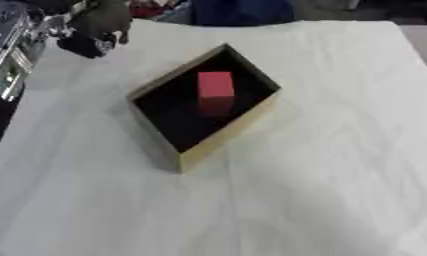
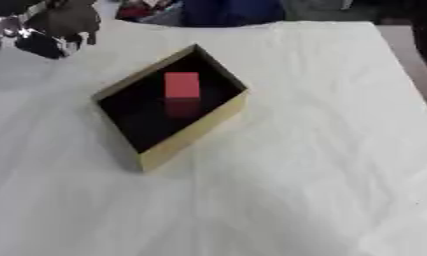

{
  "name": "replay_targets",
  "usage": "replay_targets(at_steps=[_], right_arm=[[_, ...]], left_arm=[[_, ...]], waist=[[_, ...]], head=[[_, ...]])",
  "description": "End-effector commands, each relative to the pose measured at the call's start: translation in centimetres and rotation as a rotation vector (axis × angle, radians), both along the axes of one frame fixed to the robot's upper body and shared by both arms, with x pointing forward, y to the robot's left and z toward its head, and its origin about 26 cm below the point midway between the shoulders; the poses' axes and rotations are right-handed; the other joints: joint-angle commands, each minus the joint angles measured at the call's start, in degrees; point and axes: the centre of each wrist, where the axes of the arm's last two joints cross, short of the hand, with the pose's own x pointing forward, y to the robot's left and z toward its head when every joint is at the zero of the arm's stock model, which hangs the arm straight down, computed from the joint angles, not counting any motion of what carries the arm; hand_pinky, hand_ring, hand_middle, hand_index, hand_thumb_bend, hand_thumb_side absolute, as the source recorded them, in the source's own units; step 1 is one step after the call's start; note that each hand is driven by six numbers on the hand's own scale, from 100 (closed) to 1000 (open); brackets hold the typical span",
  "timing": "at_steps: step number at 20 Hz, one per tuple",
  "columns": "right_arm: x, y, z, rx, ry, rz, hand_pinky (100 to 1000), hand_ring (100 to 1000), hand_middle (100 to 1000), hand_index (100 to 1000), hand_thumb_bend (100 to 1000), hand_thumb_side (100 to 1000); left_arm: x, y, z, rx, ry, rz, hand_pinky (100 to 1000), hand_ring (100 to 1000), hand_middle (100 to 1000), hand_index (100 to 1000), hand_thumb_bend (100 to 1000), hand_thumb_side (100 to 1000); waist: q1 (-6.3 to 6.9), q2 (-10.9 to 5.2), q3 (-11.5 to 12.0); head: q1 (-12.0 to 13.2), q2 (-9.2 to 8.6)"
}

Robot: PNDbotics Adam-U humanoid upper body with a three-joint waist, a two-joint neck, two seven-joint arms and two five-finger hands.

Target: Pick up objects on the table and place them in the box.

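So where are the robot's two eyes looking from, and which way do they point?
Left eye view: from the robot's head, looking down at the box with a red block inside; the left hand shows at the top left, too blurred to read.
Right eye view: the same head, set slightly to the right, looking down the same way; the same hand shows at the top left.
Both share the box, the block and the white table. The right hand shows in neither.

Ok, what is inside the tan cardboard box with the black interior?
One red rectangular block stands inside the tan cardboard box, on its black floor towards the far corner. The near walls hide the floor strip just behind them.
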Motion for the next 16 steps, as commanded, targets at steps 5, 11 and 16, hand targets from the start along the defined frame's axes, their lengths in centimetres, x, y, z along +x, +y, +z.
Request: replay_targets(at_steps=[5,11,16], right_arm=[[-0.3,0.0,0.4,0.014,-0.011,0.006,935,857,676,933,100,1000],[-0.3,0.1,0.3,0.028,-0.009,0.014,934,857,674,930,100,1000],[-0.3,0.1,0.4,0.04,-0.012,0.017,933,857,673,927,100,1000]], left_arm=[[-2.7,-4.1,2.7,0.017,-0.053,-0.148,285,494,374,478,100,432],[-5.2,-8.1,2.8,0.007,-0.029,-0.273,283,493,369,473,100,414],[-6.5,-10.5,1.4,-0.042,0.011,-0.337,278,494,374,478,100,399]], waist=[[0.28,-3.24,-0.09],[0.41,-4.38,-0.11],[0.49,-4.94,0.04]], head=[[-0.47,1.45],[-0.91,2.47],[-1.76,3.35]])
